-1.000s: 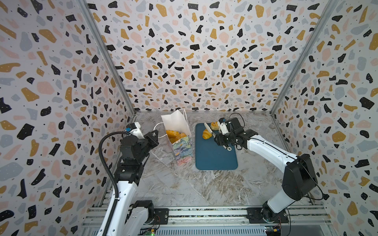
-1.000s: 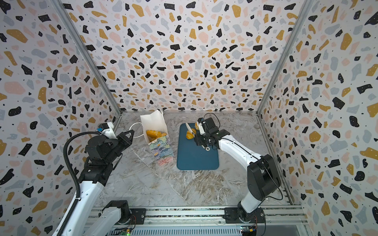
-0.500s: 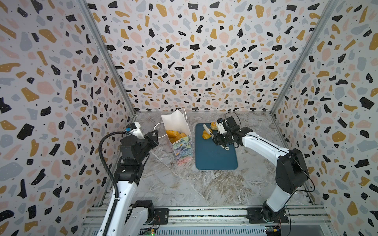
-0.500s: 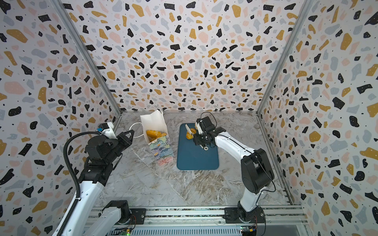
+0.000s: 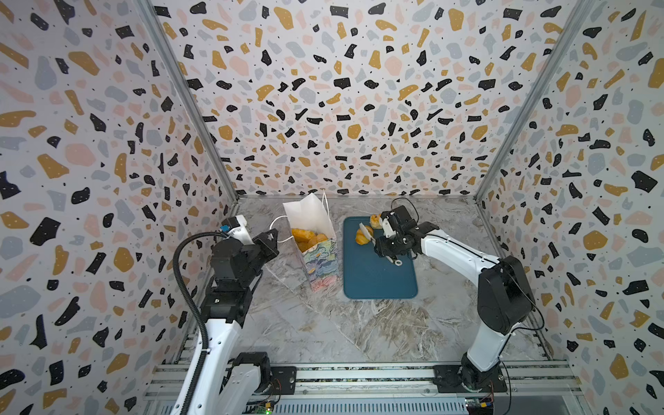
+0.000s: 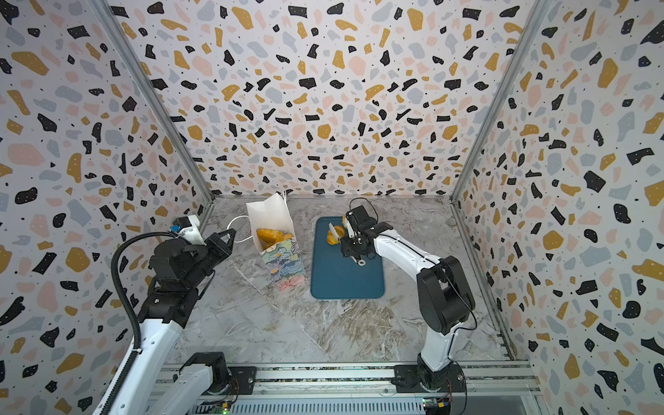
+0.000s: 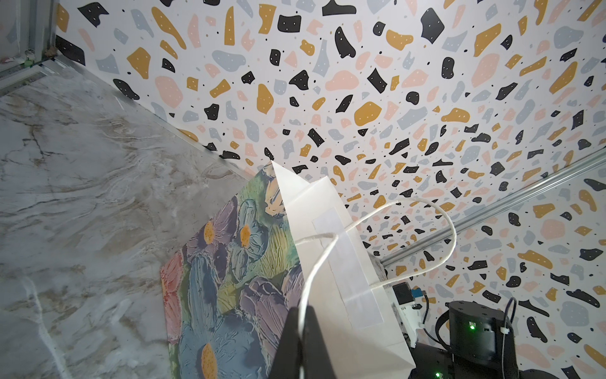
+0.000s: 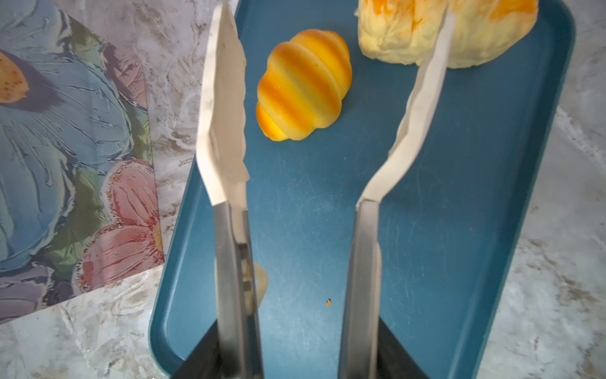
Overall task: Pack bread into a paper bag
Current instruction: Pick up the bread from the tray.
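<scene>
My right gripper [image 8: 300, 357] holds the tongs [image 8: 229, 236] by their two metal legs. It is squeezed only part way shut on them, so the white tips [image 8: 223, 124] stand apart. A stripy roll [image 8: 303, 87] lies on the tray [image 8: 442, 229] between the tips. It is closer to one tip, with a thin gap between them. The other tip crosses in front of a pale bun [image 8: 459, 29] at the end of the tray. I cannot tell if it touches the bun.

Since a second ago, my right gripper has slid a little toward the bag. My elbow [image 5: 503, 294] on that arm has swung in closer to the tray. The roll and the bun lie where they were.

My left gripper [image 7: 300, 328] is shut tight on the bag's white cord handle [image 7: 452, 229]. It has not moved. The bag [image 5: 319, 258] stands open on the table [image 5: 323, 323], just beside the tray, in the same spot as before. More bread [image 5: 305, 235] sits inside it. The outside of the bag shows painted flowers in blue, pink and green.
</scene>
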Robot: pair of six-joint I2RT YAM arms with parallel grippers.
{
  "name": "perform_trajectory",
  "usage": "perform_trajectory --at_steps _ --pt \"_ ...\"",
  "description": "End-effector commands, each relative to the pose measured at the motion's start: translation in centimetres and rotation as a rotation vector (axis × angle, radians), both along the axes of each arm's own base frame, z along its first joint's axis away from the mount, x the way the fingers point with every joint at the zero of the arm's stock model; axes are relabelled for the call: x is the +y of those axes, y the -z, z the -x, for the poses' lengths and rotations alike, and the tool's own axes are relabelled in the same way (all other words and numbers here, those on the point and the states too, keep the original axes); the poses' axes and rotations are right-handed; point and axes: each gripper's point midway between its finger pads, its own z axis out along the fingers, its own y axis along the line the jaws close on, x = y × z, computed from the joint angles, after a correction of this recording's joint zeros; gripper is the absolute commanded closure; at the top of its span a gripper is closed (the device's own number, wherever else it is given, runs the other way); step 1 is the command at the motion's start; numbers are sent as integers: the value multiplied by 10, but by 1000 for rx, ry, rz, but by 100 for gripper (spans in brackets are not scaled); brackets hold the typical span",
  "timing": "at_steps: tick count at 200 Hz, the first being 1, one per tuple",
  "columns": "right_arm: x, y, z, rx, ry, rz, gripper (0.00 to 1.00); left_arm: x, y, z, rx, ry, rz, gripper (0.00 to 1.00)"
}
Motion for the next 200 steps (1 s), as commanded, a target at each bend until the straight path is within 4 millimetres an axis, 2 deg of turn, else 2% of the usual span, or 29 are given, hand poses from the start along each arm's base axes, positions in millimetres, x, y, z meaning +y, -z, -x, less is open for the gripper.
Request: perform_trajectory --at_steps 1,131,200 --pt "7 -18 -6 -34 1 -10 45 -2 -6 3 -31 14 7 100" --pt "22 -1 -15 -9 -18 10 45 -2 -3 2 -25 13 5 100" --pt "22 11 -18 4 -19 26 46 -2 -3 3 -25 13 3 100"
